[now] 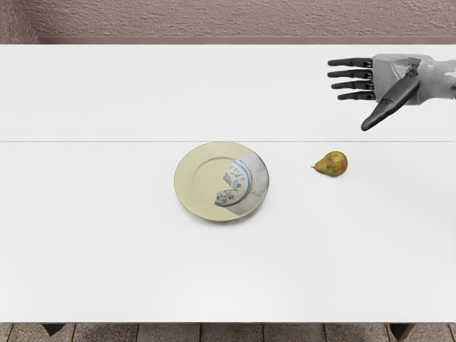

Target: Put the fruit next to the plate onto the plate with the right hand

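A pear (331, 164) lies on the white table (107, 235) beside an empty plate (203, 178), ungrasped, while the right hand (370, 85) hovers beyond it, fingers spread, holding nothing.

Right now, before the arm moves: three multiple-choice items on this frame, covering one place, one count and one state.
1. Where is the pear relative to the plate?
A) on it
B) beside it, toward the picture's right, not touching
C) behind it, against the wall

2. How many pieces of fruit lie on the table?
A) one
B) two
C) three

3. What is the state of the right hand?
A) shut on the pear
B) open, holding nothing
C) pressed flat on the plate

Key:
1 B: bare table shows between the pear and the plate's rim.
2 A: the pear is the only fruit in view.
3 B: the fingers are stretched out and spread, with the hand farther back than the pear and clear of it.
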Available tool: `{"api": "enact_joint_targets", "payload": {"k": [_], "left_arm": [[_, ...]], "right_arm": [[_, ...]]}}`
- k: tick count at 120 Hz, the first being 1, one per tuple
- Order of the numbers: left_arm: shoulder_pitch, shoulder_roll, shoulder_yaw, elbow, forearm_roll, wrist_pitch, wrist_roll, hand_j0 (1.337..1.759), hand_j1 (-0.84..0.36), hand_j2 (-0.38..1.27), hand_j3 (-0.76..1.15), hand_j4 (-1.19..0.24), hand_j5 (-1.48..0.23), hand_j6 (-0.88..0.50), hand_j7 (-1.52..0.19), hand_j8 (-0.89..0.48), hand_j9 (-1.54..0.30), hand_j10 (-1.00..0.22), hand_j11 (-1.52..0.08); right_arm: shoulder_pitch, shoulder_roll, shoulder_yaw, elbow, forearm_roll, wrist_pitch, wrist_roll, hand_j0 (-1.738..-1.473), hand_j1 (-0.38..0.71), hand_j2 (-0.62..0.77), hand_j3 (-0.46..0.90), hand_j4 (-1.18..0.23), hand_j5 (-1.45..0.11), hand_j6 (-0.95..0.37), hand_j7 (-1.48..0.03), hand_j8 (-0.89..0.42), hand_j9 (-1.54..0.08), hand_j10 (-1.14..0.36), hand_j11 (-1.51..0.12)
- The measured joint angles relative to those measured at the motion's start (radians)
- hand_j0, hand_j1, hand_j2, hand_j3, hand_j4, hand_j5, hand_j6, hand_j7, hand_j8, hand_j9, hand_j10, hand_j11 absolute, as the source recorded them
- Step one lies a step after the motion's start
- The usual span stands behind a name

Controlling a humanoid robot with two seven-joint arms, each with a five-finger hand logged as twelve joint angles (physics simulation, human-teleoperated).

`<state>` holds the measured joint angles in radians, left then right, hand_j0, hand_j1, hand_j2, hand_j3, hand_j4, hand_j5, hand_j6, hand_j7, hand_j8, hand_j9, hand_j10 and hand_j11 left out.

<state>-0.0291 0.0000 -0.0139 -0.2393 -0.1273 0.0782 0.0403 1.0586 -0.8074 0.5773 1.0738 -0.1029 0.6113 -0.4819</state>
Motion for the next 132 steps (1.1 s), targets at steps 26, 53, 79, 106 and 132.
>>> {"api": "enact_joint_targets", "payload": {"k": [26,53,79,106,132], "left_arm": [[0.000,0.000,0.000,0.000,0.000,0.000,0.000,1.658,0.35,0.00,0.00,0.00,0.00,0.00,0.00,0.00,0.00,0.00,0.00],[0.000,0.000,0.000,0.000,0.000,0.000,0.000,1.658,0.35,0.00,0.00,0.00,0.00,0.00,0.00,0.00,0.00,0.00,0.00],[0.000,0.000,0.000,0.000,0.000,0.000,0.000,1.658,0.35,0.00,0.00,0.00,0.00,0.00,0.00,0.00,0.00,0.00,0.00],[0.000,0.000,0.000,0.000,0.000,0.000,0.000,1.658,0.35,0.00,0.00,0.00,0.00,0.00,0.00,0.00,0.00,0.00,0.00],[0.000,0.000,0.000,0.000,0.000,0.000,0.000,1.658,0.35,0.00,0.00,0.00,0.00,0.00,0.00,0.00,0.00,0.00,0.00]], "right_arm": [[0.009,0.047,0.032,0.036,-0.230,0.000,-0.027,-1.658,-0.33,0.00,0.00,-0.02,-0.03,-0.02,-0.03,-0.02,-0.03,-0.02,-0.03],[-0.025,0.067,0.065,0.312,-0.805,-0.029,-0.033,-1.658,-0.33,0.00,0.00,-0.02,-0.03,-0.02,-0.03,-0.02,-0.03,-0.02,-0.03],[-0.082,0.097,-0.062,0.443,-1.051,-0.298,-0.115,-1.658,-0.24,-0.02,0.00,-0.09,-0.11,-0.09,-0.11,-0.09,-0.11,-0.09,-0.11],[-0.145,0.126,-0.140,0.464,-1.130,-0.537,-0.127,-1.658,-0.15,-0.03,0.00,-0.17,-0.21,-0.17,-0.21,-0.17,-0.21,-0.17,-0.21],[-0.169,0.158,-0.204,0.426,-1.156,-0.694,-0.129,-1.658,-0.10,-0.04,0.00,-0.22,-0.28,-0.22,-0.28,-0.22,-0.28,-0.22,-0.28]]}}
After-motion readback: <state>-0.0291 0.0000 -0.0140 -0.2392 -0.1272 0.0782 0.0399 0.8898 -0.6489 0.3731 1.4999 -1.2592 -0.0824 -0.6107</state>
